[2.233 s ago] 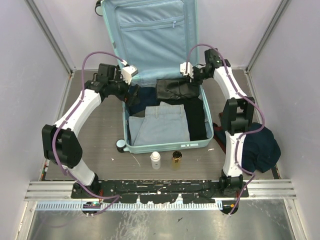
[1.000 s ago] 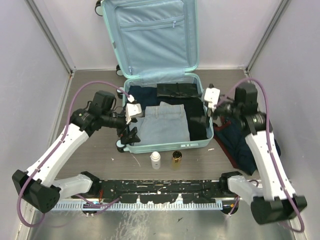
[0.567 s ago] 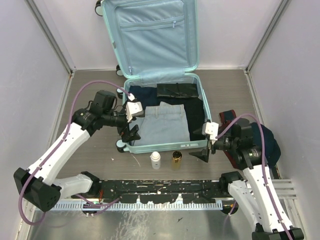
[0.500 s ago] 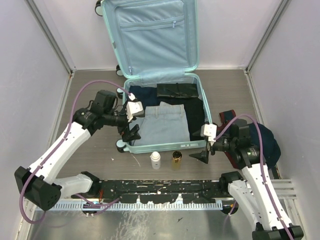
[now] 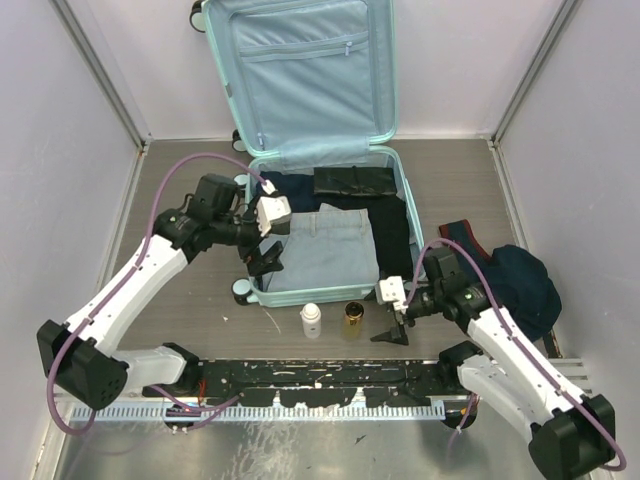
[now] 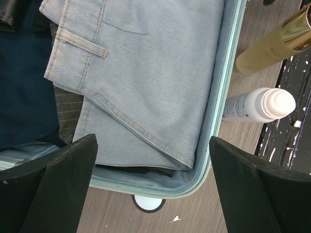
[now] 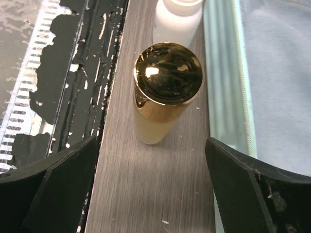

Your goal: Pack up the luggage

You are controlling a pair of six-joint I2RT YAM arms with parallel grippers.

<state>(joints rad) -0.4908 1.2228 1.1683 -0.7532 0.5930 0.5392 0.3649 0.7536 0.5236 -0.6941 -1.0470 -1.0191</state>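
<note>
Gold-capped bottle looks rigid, glossy, tippy; we would take its body below the cap with our wide-open right tool. Left tool gapes over luggage.

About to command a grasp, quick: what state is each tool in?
Left tool: open, empty, above the luggage near-left corner.
Right tool: open, empty, facing the gold-capped bottle, not touching it.

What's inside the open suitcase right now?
The luggage holds folded light-blue jeans on top, navy clothing at left, black clothing at right, a black folded item at the back. What lies beneath the jeans is mostly covered.
</note>
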